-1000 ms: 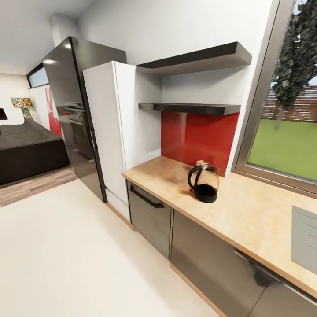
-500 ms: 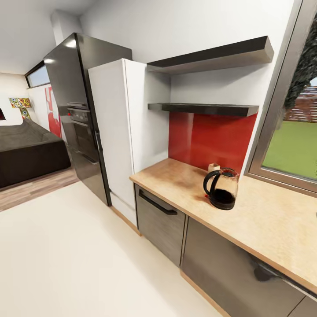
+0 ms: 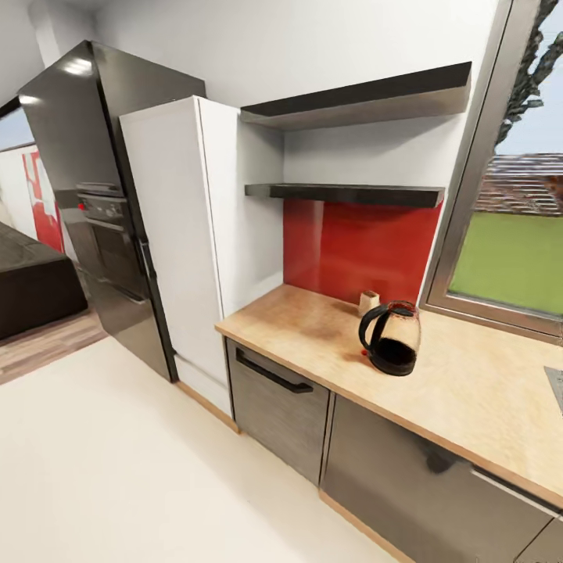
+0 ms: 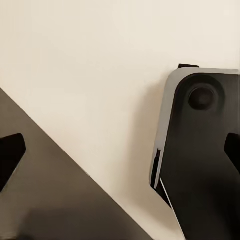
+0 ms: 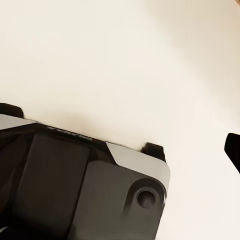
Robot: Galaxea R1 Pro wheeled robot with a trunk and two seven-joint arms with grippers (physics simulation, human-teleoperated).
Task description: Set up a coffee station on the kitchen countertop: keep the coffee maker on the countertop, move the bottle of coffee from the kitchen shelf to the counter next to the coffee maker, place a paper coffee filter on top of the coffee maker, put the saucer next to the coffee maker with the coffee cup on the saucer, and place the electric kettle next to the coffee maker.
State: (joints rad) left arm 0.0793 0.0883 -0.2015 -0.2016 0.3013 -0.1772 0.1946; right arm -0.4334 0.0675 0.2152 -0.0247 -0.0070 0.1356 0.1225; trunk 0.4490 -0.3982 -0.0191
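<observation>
Kettle: your electric kettle (image 3: 389,338) is standing upright on the wooden tabletop (image 3: 469,391), glass body, black handle and base.
Beside it: a small pale container (image 3: 368,302) is sitting just behind.
Jaws: you're getting no clear look; can't tell open or closed.
</observation>
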